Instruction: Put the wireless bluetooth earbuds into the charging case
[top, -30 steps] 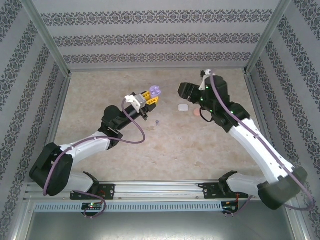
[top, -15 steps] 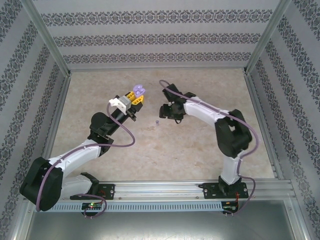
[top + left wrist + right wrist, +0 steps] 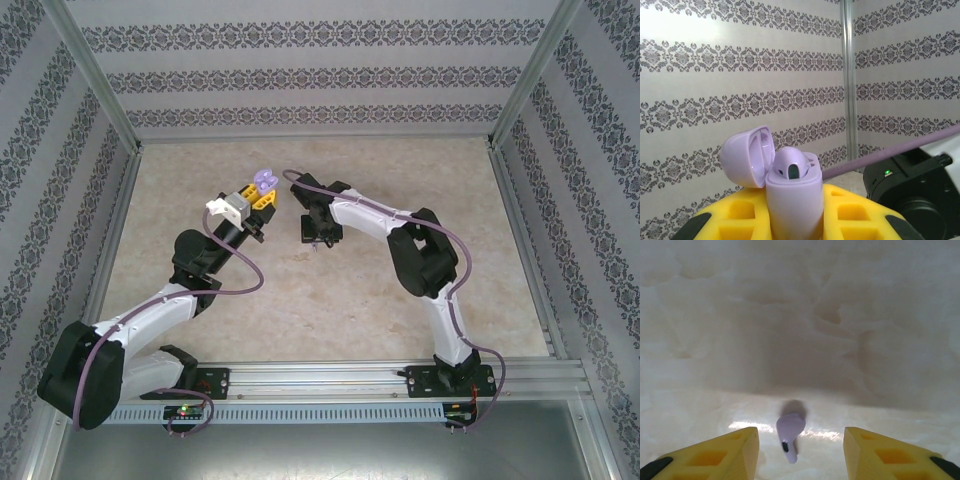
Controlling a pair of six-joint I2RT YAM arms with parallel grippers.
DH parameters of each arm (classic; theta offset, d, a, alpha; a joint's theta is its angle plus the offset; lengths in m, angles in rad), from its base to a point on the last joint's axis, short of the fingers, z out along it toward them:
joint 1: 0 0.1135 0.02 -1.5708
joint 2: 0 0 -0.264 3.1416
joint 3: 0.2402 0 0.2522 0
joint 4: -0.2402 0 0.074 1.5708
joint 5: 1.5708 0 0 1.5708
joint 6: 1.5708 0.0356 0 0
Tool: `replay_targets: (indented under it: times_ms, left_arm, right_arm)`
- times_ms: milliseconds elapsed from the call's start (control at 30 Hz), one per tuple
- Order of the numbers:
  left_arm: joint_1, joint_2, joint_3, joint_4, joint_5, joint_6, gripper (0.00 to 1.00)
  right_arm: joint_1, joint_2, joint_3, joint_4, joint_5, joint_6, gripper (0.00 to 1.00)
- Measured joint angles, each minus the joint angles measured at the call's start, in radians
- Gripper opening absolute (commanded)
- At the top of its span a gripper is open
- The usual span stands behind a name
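One earbud (image 3: 790, 432) lies between the down-pointing right fingers (image 3: 715, 452).

Case (image 3: 792, 200): smooth purple plastic, soft shine
Earbud (image 3: 790, 431): same plastic, glossy
Fingers (image 3: 720, 452): yellow plastic, matt
Table (image 3: 330, 300): pale marble look, smooth, bright glare spot
Walls (image 3: 300, 90): patterned paper, matt
Posts (image 3: 93, 75): shiny metal
Cable (image 3: 920, 142): smooth, purple
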Motion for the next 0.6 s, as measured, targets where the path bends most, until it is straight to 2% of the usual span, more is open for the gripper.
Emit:
replay_targets:
  times_ms: [267,600]
  left_arm:
    - [0.008,-0.012,-0.012,0.021,-0.003,-0.003,0.0]
    - [0.019,-0.015,-0.023,0.023,-0.006,-0.008,0.0]
  right_arm:
    - [0.03,0.072,0.082,-0.051,0.032,0.007,0.46]
    - [0.044,0.093,0.104,-0.076,0.044,0.022,0.42]
